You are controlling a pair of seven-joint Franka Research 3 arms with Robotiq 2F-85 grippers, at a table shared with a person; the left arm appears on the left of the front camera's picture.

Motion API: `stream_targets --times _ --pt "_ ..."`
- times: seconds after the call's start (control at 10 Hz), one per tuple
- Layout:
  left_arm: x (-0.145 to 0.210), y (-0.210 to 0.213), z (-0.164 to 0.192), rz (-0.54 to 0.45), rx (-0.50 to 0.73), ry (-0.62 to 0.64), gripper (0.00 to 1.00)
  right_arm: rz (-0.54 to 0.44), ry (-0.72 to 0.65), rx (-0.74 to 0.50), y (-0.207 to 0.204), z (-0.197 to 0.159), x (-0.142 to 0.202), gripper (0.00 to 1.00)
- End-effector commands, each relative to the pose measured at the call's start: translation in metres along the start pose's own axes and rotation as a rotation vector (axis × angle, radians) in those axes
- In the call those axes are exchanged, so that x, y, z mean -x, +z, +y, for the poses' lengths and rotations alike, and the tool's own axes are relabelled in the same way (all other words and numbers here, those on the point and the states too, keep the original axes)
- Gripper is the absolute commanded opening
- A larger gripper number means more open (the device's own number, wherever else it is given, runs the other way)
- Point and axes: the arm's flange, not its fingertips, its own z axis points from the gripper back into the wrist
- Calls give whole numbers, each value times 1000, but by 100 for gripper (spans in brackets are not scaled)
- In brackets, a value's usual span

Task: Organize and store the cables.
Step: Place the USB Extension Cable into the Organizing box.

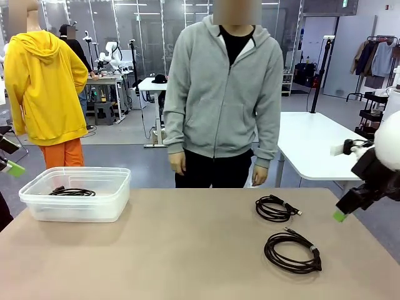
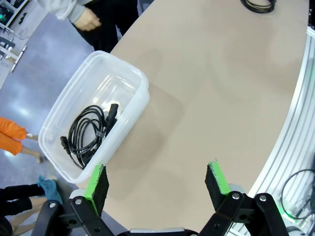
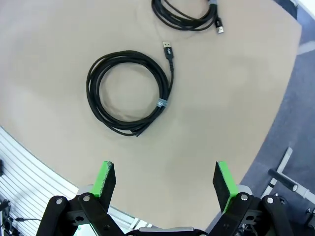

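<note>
Right jaws wide open, empty, above the desk (image 3: 221, 98): one coiled cable (image 3: 129, 92) lies ahead, toward their left finger, a second cable (image 3: 187, 14) beyond it. Left jaws likewise open, empty; a third cable (image 2: 88, 130) lies in the clear tub (image 2: 123, 129) ahead of their left finger.

Bare tabletop (image 1: 181, 250) between plastic bin (image 1: 39, 211) at left and far cable (image 1: 274, 219), near cable (image 1: 292, 268) at right

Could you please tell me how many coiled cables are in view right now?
3. One cable lies in the clear bin at the table's left; the far cable and the near cable lie on the bare tabletop at the right. None appears hidden.
</note>
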Motion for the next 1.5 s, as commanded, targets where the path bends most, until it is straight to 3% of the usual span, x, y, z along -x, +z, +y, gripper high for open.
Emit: stream_targets --times 0.0,0.1,0.5,0.6,1.0,1.4 --pt "-3 0 0 9 -8 9 100 10 -51 36 -19 16 14 100" --pt "-3 0 0 9 -8 9 100 0 0 0 0 0 0 100" --pt "-3 0 0 9 -8 9 100 1 -12 1 -4 1 -3 100" --pt "-3 0 0 9 -8 9 100 86 -1 10 -31 9 -17 100" --pt "-3 0 0 9 -8 9 100 191 -63 34 -95 15 -33 100" --pt "-3 0 0 9 -8 9 100 197 -127 12 -135 4 -39 100"
